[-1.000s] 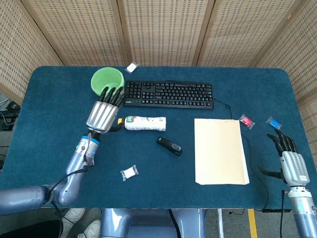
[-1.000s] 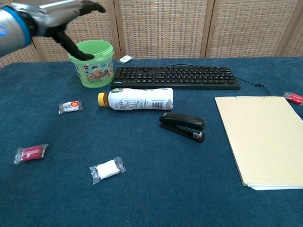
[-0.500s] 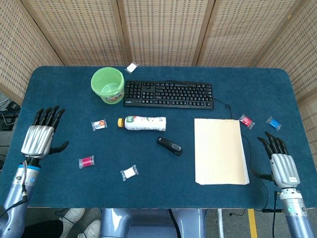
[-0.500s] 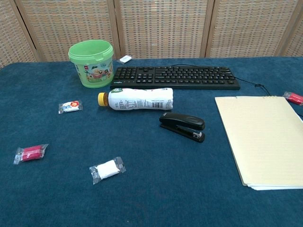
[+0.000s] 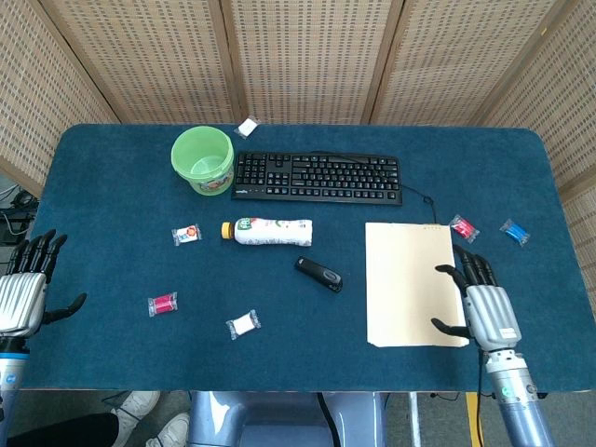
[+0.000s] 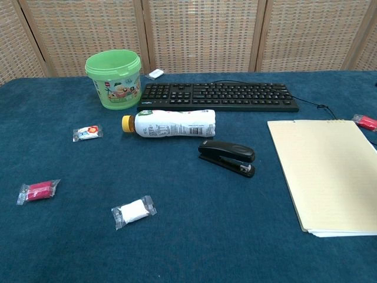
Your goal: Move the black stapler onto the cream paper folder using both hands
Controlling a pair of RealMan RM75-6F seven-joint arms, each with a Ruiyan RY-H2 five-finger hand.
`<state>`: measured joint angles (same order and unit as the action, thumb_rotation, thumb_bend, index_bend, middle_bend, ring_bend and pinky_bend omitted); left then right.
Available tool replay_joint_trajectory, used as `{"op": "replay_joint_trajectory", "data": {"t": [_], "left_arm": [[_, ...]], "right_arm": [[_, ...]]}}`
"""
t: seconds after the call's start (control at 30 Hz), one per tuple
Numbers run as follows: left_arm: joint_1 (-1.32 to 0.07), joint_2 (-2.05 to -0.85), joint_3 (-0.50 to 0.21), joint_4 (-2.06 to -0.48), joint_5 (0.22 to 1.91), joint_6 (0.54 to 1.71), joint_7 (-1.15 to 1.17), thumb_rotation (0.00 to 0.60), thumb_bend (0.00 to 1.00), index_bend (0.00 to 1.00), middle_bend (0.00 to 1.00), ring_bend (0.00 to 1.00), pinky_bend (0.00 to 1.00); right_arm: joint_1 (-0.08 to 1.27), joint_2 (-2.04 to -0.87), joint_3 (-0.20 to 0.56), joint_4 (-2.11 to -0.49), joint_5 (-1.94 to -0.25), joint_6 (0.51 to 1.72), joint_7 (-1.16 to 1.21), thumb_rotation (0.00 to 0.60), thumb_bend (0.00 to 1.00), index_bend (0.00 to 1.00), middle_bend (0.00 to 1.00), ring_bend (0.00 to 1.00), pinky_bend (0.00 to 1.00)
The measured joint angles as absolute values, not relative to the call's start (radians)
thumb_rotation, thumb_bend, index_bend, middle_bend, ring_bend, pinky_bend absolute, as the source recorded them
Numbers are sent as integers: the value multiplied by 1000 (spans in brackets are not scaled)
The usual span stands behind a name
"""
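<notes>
The black stapler lies on the blue table near its middle, just below a white bottle. The cream paper folder lies flat to its right. My left hand hovers at the table's far left edge, fingers spread, holding nothing. My right hand is at the folder's lower right corner, fingers apart and empty. Neither hand appears in the chest view.
A white bottle with a yellow cap lies left of centre. A black keyboard and green bucket sit at the back. Small wrapped sweets are scattered about.
My left hand drew back from near the bucket to the far left edge. My right hand shifted left toward the folder's lower right corner. The stapler stayed put.
</notes>
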<state>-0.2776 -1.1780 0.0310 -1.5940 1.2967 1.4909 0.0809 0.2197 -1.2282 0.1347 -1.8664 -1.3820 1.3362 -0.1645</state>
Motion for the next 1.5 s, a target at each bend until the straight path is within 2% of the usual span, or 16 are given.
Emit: {"op": "replay_joint_trajectory", "data": {"t": [0.2, 0.37, 0.6, 0.77, 1.07, 1.5], "left_arm": [[-261, -1166, 18, -1600, 1325, 1491, 60, 600, 266, 3, 0, 0, 0], [-256, -1158, 11, -1600, 1346, 1465, 45, 600, 266, 6, 0, 0, 0], [-252, -1153, 4, -1601, 1358, 1444, 45, 600, 266, 15, 0, 0, 0], [-244, -1140, -7, -1606, 1365, 1436, 23, 600, 267, 16, 0, 0, 0], [-233, -1124, -18, -1606, 1386, 1418, -14, 600, 269, 17, 0, 0, 0], [-225, -1119, -36, -1601, 1394, 1393, -28, 600, 269, 17, 0, 0, 0]], "right_arm": [[313, -1325, 185, -2007, -1240, 1294, -451, 600, 88, 282, 0, 0, 37], [426, -1453, 266, -2043, -1012, 1291, -635, 600, 119, 320, 0, 0, 34], [616, -1645, 375, -2027, -742, 1353, -884, 600, 126, 347, 0, 0, 34], [720, -1761, 420, -1930, -623, 1415, -967, 600, 129, 361, 0, 0, 34], [805, -1877, 436, -1770, -537, 1458, -1013, 600, 131, 353, 0, 0, 34], [866, -1942, 457, -1614, -465, 1425, -1009, 600, 131, 346, 0, 0, 34]]}}
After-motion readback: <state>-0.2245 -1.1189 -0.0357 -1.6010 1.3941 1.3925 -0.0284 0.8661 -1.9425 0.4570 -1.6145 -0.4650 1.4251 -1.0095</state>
